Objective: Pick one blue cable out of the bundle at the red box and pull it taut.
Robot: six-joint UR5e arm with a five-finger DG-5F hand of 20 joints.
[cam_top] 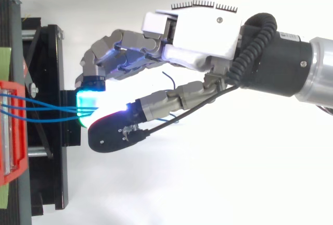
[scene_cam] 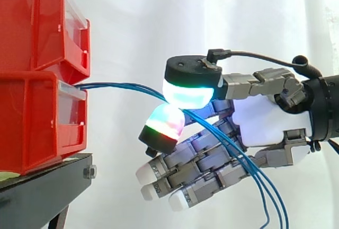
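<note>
Several thin blue cables (scene_cam: 122, 87) come out of the front of the lower red bin (scene_cam: 37, 123) and run right in a shallow arch. My hand (scene_cam: 265, 117) reaches in from the right, fingers toward the bins. A cyan-glowing pad (scene_cam: 190, 92) above and a red-and-green glowing pad (scene_cam: 165, 123) below close on the cables where they meet; I cannot tell how many are pinched. Past the pinch the cables drop across the palm and hang at the lower right (scene_cam: 270, 197). From above, the cables (cam_top: 47, 111) fan from the bin (cam_top: 8, 131) to the hand (cam_top: 208, 32).
A second red bin (scene_cam: 42, 22) sits stacked on the lower one. Both rest on a black stand (scene_cam: 42, 186) at the left, also seen from above (cam_top: 52, 79). A white curtain hangs behind.
</note>
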